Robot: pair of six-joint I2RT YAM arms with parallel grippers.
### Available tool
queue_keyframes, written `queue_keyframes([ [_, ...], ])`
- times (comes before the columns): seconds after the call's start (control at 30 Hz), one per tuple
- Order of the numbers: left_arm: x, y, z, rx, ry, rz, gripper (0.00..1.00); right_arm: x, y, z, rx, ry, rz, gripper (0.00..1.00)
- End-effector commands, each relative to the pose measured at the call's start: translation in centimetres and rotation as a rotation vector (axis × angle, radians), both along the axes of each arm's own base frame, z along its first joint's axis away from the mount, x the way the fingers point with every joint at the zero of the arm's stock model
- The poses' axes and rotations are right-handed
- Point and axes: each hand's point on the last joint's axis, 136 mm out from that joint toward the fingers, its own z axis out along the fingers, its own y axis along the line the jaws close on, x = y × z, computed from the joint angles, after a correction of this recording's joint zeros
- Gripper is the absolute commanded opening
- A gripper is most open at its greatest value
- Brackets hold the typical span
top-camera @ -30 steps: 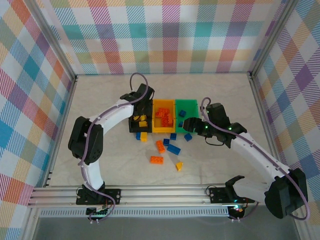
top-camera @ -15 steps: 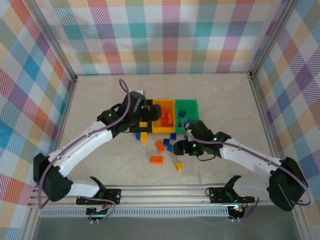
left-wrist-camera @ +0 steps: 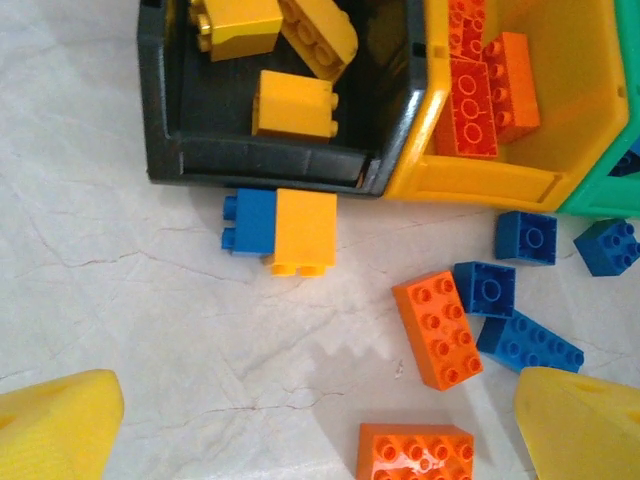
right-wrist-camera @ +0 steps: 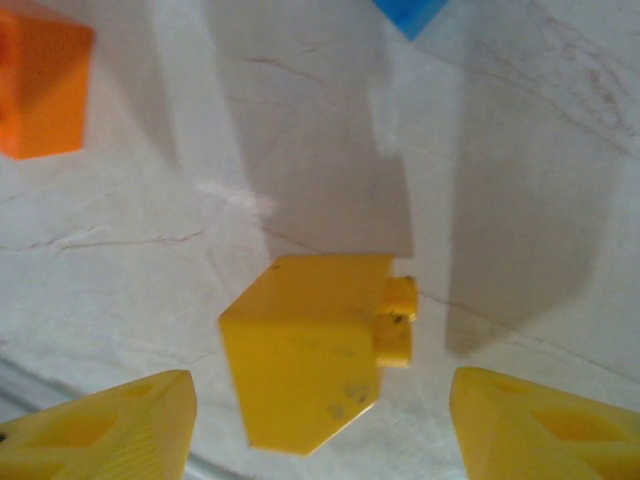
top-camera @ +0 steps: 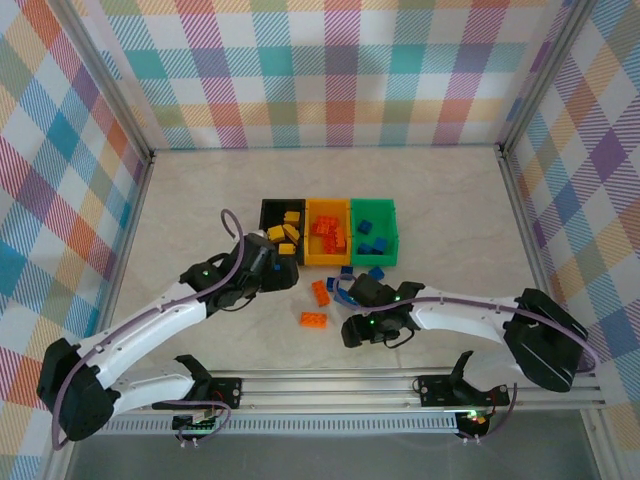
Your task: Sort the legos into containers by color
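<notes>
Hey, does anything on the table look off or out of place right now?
One thing: a blue lego and a yellow lego sit pressed together just outside the black bin, possibly stuck as a mixed-colour pair.

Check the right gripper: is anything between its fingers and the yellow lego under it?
Nothing visible. In the right wrist view, the yellow lego lies on bare table between the open fingers of the right gripper. An orange lego and a blue lego sit apart from it.
</notes>
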Motion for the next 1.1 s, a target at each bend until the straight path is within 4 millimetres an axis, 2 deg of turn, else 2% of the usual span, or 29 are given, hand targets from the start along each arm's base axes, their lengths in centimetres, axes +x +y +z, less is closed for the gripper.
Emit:
queue_keyframes([
  [0.0,-0.7,1.2,-0.7,0.007,0.006,0.043,1.00,1.4,0.3,-0.1,-0.023,-0.056,-0.031,0.65],
  [0.07,-1.0,1.6,-0.9,0.015,0.006,0.053,1.00,1.8,0.5,-0.2,-0.035,-0.066,-0.029,0.60],
  [0.2,-1.5,2.7,-1.0,0.031,-0.002,0.074,1.00,2.3,0.8,-0.4,-0.044,-0.076,-0.026,0.44],
  [0.33,-2.0,3.6,-1.1,0.045,-0.011,0.090,1.00,2.6,1.2,0.3,-0.023,-0.100,-0.018,0.31],
  [0.43,-2.3,4.6,-1.2,0.070,-0.015,0.111,1.00,3.5,1.9,2.5,0.010,-0.155,0.004,0.25],
  [0.53,-2.8,5.5,-1.4,0.090,-0.016,0.136,1.00,5.2,3.6,6.0,0.072,-0.240,0.043,0.23],
  [0.67,-3.4,6.5,-1.5,0.090,-0.023,0.165,1.00,9.0,7.6,10.1,0.174,-0.302,0.077,0.22],
  [0.8,-3.9,6.8,-1.5,0.077,-0.024,0.171,1.00,13.4,12.4,12.5,0.266,-0.334,0.105,0.22],
  [0.9,-4.1,6.9,-1.6,0.075,-0.015,0.163,1.00,16.7,15.4,13.4,0.306,-0.346,0.108,0.23],
  [1.07,-4.5,6.3,-2.2,0.060,0.009,0.132,1.00,22.0,18.4,12.9,0.329,-0.341,0.073,0.24],
])
